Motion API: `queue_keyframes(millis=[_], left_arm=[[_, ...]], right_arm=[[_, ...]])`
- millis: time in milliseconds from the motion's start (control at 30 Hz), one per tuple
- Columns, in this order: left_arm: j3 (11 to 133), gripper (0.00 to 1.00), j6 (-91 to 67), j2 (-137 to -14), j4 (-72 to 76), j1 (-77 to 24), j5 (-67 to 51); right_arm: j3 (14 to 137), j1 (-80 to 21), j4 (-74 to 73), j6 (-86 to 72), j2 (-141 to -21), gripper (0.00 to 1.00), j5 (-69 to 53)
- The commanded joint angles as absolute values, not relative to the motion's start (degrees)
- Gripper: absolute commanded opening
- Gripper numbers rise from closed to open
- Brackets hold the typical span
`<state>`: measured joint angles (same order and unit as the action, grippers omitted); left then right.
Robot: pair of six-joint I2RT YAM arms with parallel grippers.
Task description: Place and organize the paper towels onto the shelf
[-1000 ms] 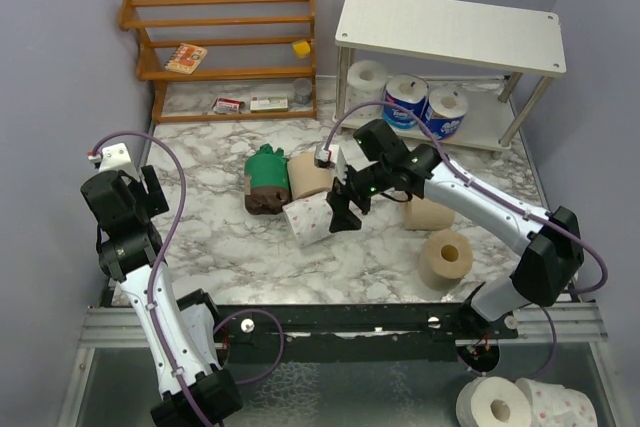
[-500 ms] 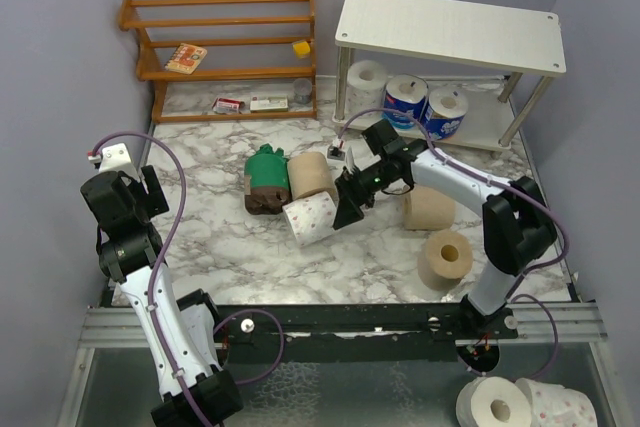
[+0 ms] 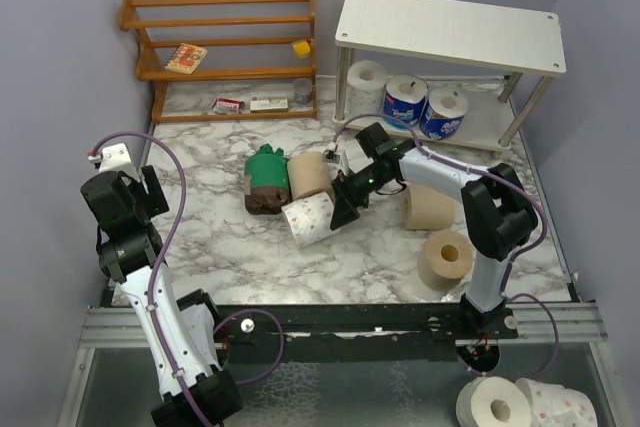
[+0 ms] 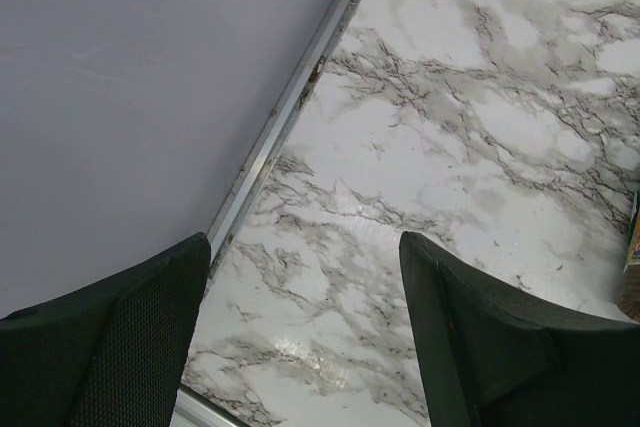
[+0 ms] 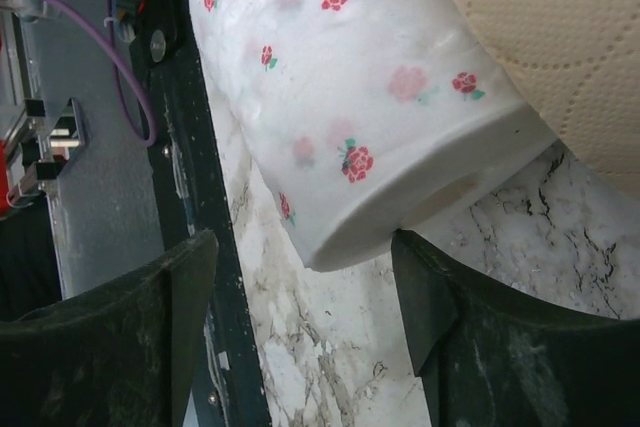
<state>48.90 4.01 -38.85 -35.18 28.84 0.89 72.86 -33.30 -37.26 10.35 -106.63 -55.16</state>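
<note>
The white shelf (image 3: 450,27) stands at the back right. Its lower tier holds a white roll (image 3: 368,77) and two blue-wrapped rolls (image 3: 405,99). On the floor lie a green-wrapped pack (image 3: 265,169), a tan roll (image 3: 310,175), a pink-dotted roll (image 3: 308,219) and two more tan rolls (image 3: 430,207) (image 3: 446,257). My right gripper (image 3: 345,205) is open, its jaws just short of the pink-dotted roll's (image 5: 370,117) end. The tan roll (image 5: 560,47) lies against it. My left gripper (image 4: 305,287) is open and empty over bare floor by the left wall (image 4: 130,97).
An orange-brown wooden rack (image 3: 225,47) with small items stands at the back left. Two more rolls (image 3: 495,402) lie outside the table at the bottom right. Walls close in on the left, back and right. The green pack's edge shows in the left wrist view (image 4: 634,237).
My right arm's elbow has swung in toward the left while its gripper stays beside the pink-dotted roll. The left arm has not moved.
</note>
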Motion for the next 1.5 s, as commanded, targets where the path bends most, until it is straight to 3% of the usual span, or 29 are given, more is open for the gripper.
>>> queue_keyframes(millis=[0,233,367,933,1000,1033,1100,1333,1467], left_arm=[[48.3,0.79,4.5,-38.8,-34.1,28.7,0.0],[48.3,0.79,4.5,-39.1,-34.0,28.4,-0.1],[48.3,0.79,4.4,-39.2,-34.0,28.4,0.0],[48.3,0.79,4.4,-39.4,-34.1,28.1,0.1],[48.3,0.79,4.4,-39.3,-34.1,28.1,0.1],[48.3,0.79,4.4,-39.3,-34.0,28.1,0.1],[48.3,0.79,4.4,-39.5,-34.0,28.1,0.1],[48.3,0.78,4.4,-39.9,-34.0,28.0,0.1],[48.3,0.79,4.4,-40.0,-34.1,27.9,0.2]], right_arm=[[74.7,-33.4,-33.1,10.8,-107.5,0.66,-56.8],[75.8,-33.5,-32.2,10.7,-108.6,0.58,-57.9],[76.0,-33.5,-31.1,10.0,-108.7,0.47,-57.7],[76.0,-35.6,-28.2,8.7,-110.8,0.49,-55.9],[75.7,-35.8,-27.5,8.7,-110.8,0.42,-55.8],[75.6,-35.8,-27.2,8.7,-110.8,0.33,-55.8],[75.7,-35.8,-26.8,8.7,-111.0,0.04,-55.5],[76.8,-35.8,-28.1,10.4,-109.7,0.01,-54.1],[78.5,-35.8,-34.3,15.9,-101.5,0.01,-47.8]])
